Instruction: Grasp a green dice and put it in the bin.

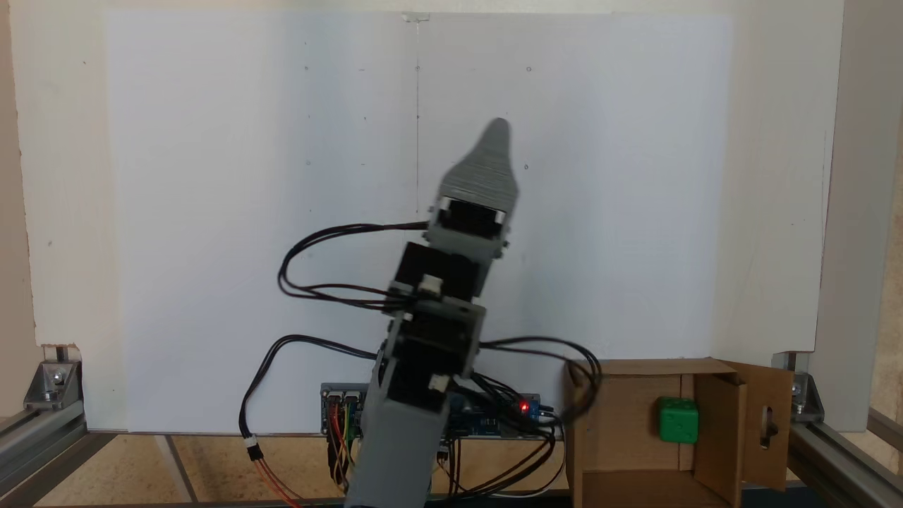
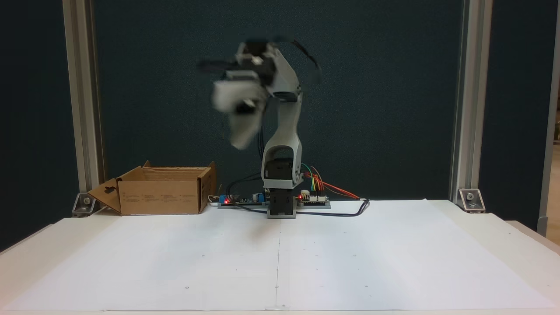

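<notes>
The green dice point(image 1: 678, 420) lay inside the bin point(image 1: 621, 423), at four o'clock from my hand point(image 1: 498, 130), which hung raised above the table point(image 2: 280, 262); its fingers were partly apart.

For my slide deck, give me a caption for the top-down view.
Green dice lying inside the cardboard box while the arm's gripper is raised over the white table.
</notes>
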